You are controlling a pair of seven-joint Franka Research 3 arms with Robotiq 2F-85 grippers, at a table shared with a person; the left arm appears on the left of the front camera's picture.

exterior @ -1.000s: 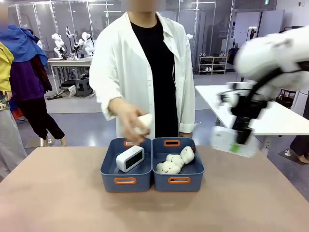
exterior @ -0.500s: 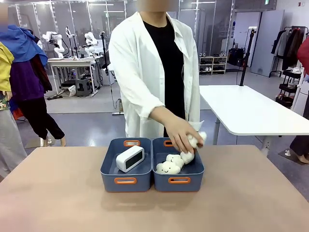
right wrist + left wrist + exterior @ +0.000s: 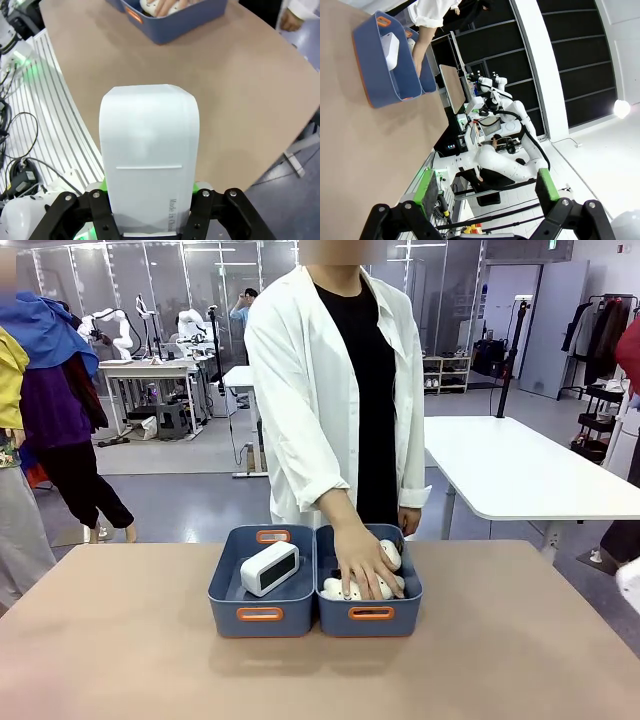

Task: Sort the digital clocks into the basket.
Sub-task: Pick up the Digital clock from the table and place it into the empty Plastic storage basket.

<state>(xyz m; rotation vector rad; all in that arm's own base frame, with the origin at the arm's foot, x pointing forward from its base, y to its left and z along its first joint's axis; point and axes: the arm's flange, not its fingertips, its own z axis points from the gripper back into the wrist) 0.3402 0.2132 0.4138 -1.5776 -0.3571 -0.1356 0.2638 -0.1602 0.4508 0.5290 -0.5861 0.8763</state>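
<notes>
left basket [image 3: 262, 612]: blue, orange handles; one digital clock [image 3: 269, 568] inside, tilted, grey face toward the camera
right basket [image 3: 371, 612]: blue, touching the left one; cream cloud plush toys [image 3: 335, 587] inside, person's hand [image 3: 364, 562] pressed on them
second clock [image 3: 149, 155]: white, clamped in right gripper [image 3: 150, 207], held over the table edge, well apart from the baskets
left gripper [image 3: 485, 186]: jaws apart, nothing between, off the table
</notes>
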